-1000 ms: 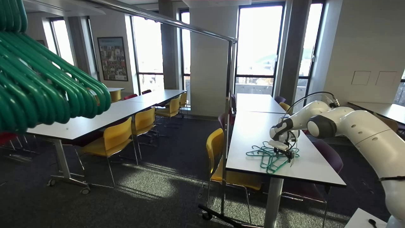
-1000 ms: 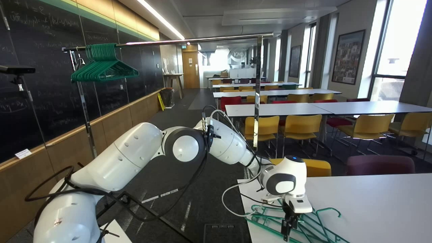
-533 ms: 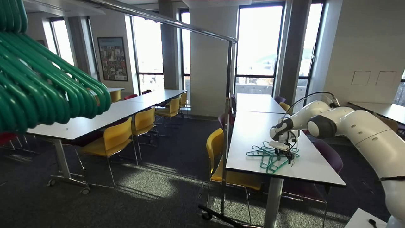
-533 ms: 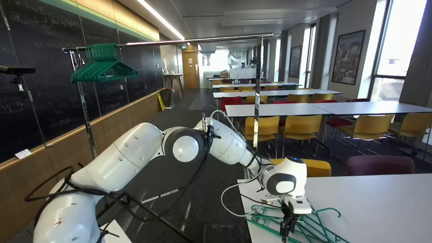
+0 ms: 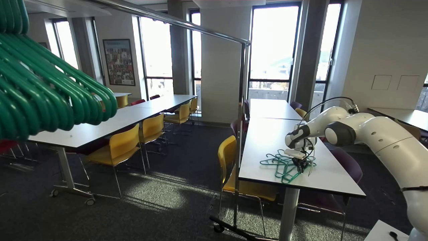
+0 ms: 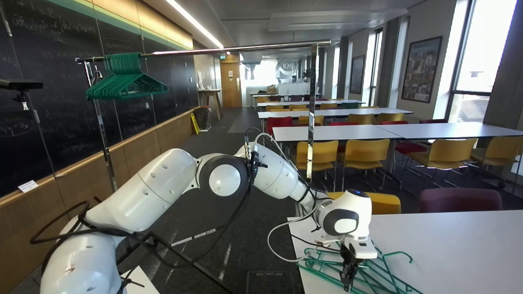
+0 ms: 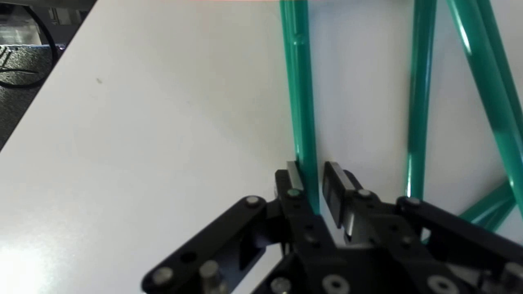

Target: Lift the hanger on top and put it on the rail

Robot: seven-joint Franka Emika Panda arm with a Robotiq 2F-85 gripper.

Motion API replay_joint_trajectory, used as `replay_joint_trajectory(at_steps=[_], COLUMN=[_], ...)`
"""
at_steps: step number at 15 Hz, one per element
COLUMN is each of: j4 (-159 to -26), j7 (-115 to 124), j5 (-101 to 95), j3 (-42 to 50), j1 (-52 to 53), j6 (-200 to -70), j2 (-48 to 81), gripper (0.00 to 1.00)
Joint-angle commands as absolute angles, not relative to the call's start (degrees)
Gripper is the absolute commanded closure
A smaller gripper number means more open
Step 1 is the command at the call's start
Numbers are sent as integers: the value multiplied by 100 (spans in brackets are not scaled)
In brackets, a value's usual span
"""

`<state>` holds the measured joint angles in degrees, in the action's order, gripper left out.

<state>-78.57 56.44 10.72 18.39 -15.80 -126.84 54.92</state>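
Note:
Several green plastic hangers [image 5: 282, 167] lie in a tangled pile on the white table, seen in both exterior views. Low over the pile, my gripper [image 6: 347, 281] points down at them. In the wrist view the gripper [image 7: 314, 175] has its jaws drawn close around the straight bar of a green hanger [image 7: 303, 106]. That bar lies against or very near the left finger, while a narrow gap shows before the right finger. A second bar runs right beside it; which hanger is on top I cannot tell. The metal rail [image 6: 253, 48] stands high above the table.
Many green hangers [image 6: 126, 81] hang at the far end of the rail. The rack's upright post [image 5: 240, 110] stands beside the table's [image 5: 329, 177] near corner. A yellow chair [image 5: 228, 154] and a purple chair [image 6: 461, 200] are close to the table.
My gripper's jaws have come together from wide to a narrow gap around the hanger's bar. The arm has dipped very slightly; the pile looks unmoved.

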Motion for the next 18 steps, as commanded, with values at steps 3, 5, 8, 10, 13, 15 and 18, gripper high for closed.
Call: replay_joint_trajectory(at_steps=[3, 5, 8, 10, 13, 15, 18], j4=[-7656, -7658, -7662, -7663, -7674, -7673, -7686], j7=[5611, 5611, 5614, 5625, 5617, 5608, 5603], j5=[923, 909, 890, 877, 872, 865, 861], j3=[1834, 1836, 1838, 1844, 1841, 1843, 1842], j1=[-1648, -1643, -1637, -1631, -1638, -1640, -1636], j6=[-12411, -12415, -12424, -12418, -12426, -12421, -12426], j2=[5522, 5521, 5525, 5526, 5514, 5507, 5486], gripper=[97, 97, 89, 63, 43, 41, 69])
